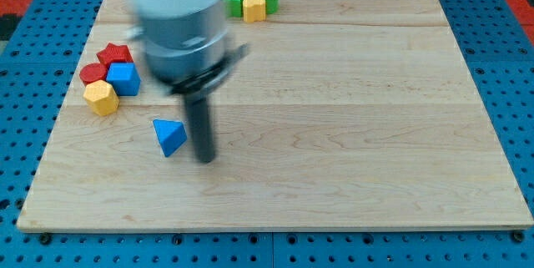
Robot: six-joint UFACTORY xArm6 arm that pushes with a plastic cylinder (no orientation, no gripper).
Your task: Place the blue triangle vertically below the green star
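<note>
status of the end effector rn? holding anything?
No claw: my tip holds nothing, resting on the board just right of the blue triangle; contact cannot be told.
</note>
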